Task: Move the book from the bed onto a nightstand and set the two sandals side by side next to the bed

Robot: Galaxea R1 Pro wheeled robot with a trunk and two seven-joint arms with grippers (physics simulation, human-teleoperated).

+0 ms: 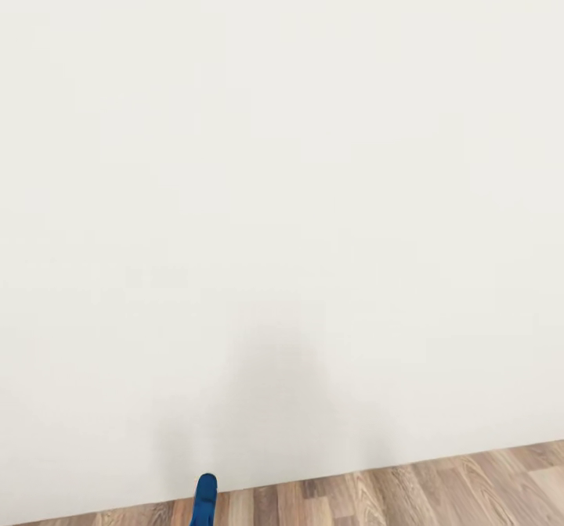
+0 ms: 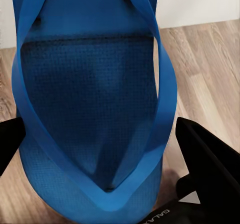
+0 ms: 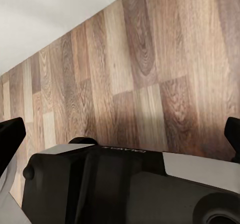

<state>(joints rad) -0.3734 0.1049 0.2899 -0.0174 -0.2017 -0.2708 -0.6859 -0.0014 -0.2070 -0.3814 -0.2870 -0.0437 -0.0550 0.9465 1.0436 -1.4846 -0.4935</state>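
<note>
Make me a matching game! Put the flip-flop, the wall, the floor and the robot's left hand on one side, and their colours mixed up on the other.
Things:
1. flip-flop
2. wall
3. floor
4. left hand

Colours:
A. brown wood planks
B. black fingers
C. bright blue
D. plain white

Pairs: 1-C, 2-D, 3-A, 4-B
</note>
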